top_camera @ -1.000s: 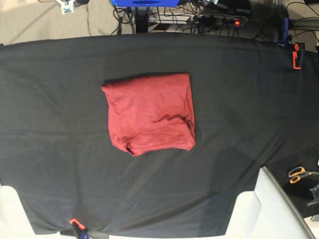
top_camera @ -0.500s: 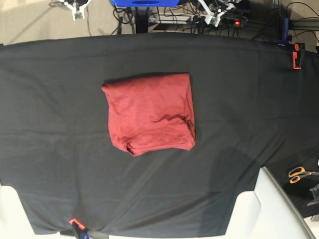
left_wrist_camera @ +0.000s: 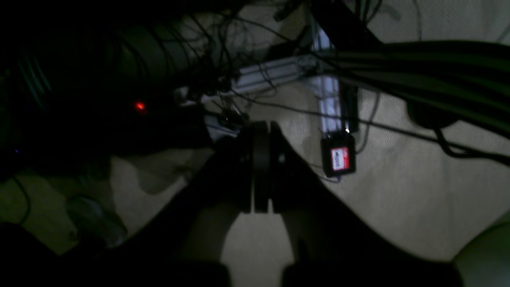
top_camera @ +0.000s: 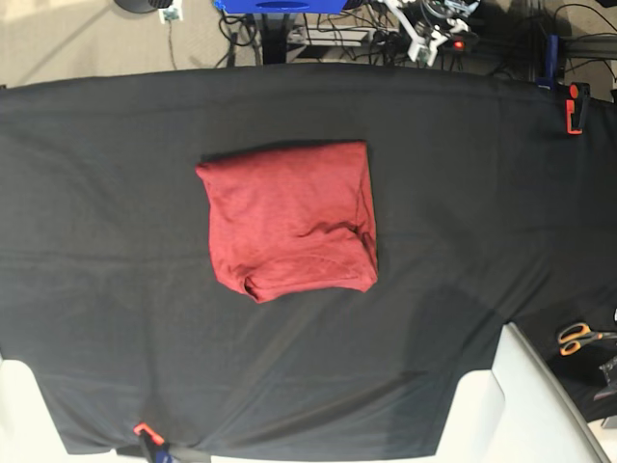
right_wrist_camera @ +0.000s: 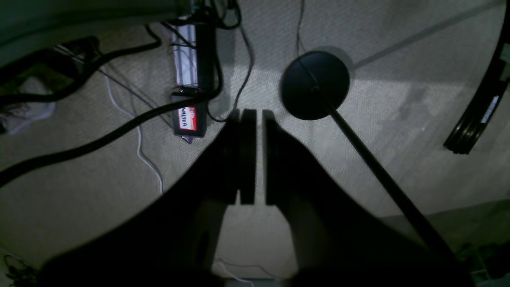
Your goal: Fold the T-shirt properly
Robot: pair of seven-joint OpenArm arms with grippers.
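**Operator:** Where is the T-shirt (top_camera: 289,220), and in what condition?

**Technician:** It lies near the centre of the base view, slightly left of middle, on the black cloth (top_camera: 482,193) covering the bench. It forms a compact, roughly square packet. The lower left corner is rounded and a crease runs along the right edge. Judged from this, the fold looks essentially complete.

**Operator:** State of each hand?

**Technician:** The left hand (left_wrist_camera: 261,171) has its fingers pressed together, holding nothing. The right hand (right_wrist_camera: 255,159) shows only a thin slit between its fingers, also holding nothing. Both wrist views look down at carpeted floor and cables, so both hands are well apart from the garment.

**Operator:** Handling properties, if correction is required?

**Technician:** The fabric appears thin, soft and light. It will likely drape and slide on the cloth, and layers may separate if lifted by one point. Recommended hold: pinch through all layers at a corner or along the folded right edge. Avoid the loose lower left bulge.

**Operator:** Hazards?

**Technician:** Scissors (top_camera: 576,338) lie at the lower right, clear of the garment.
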